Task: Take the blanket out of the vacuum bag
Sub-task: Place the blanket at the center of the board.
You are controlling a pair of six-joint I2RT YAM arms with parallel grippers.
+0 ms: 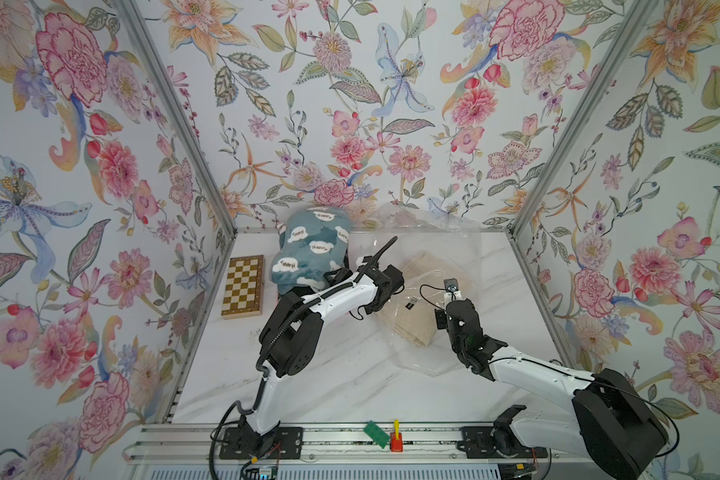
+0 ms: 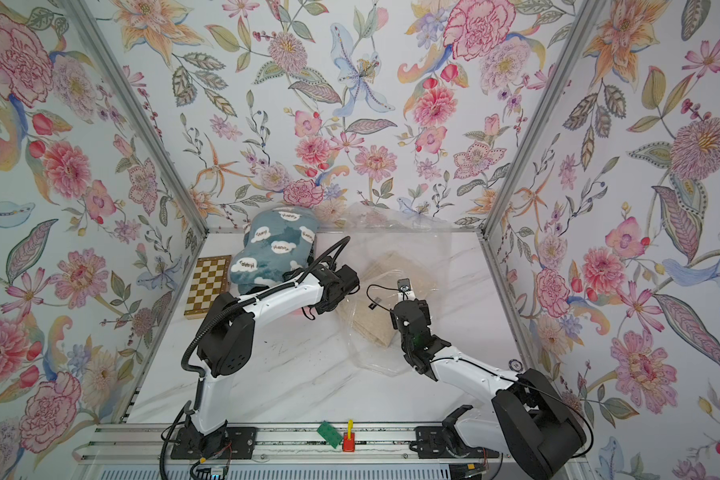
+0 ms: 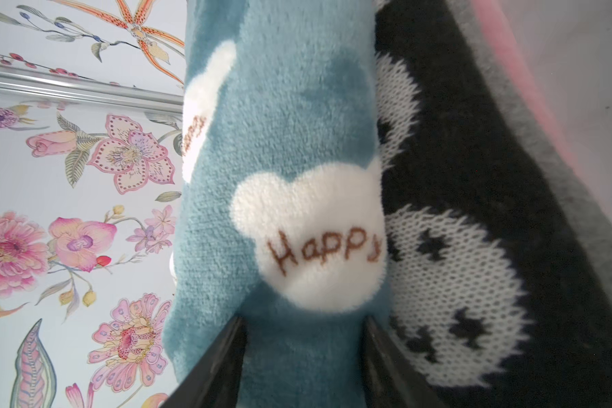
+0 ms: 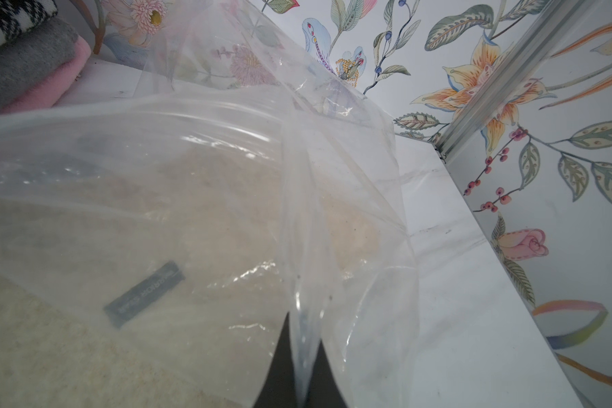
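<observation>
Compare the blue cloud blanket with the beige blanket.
The blue cloud blanket is teal plush with white clouds reading Happy; the beige blanket is plain with a dark label. The blue one sits bare on a stack of folded textiles; the beige one lies flat inside the vacuum bag. Both are soft fabric.

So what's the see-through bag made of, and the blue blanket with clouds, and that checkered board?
The vacuum bag looks like thin clear plastic film, glossy: it crinkles and catches bright glints. The blue cloud blanket looks like soft plush fleece, probably synthetic: it has a fuzzy matte pile. The chessboard looks like wood, with cream and brown squares in a tan frame, though it could be veneer.
</observation>
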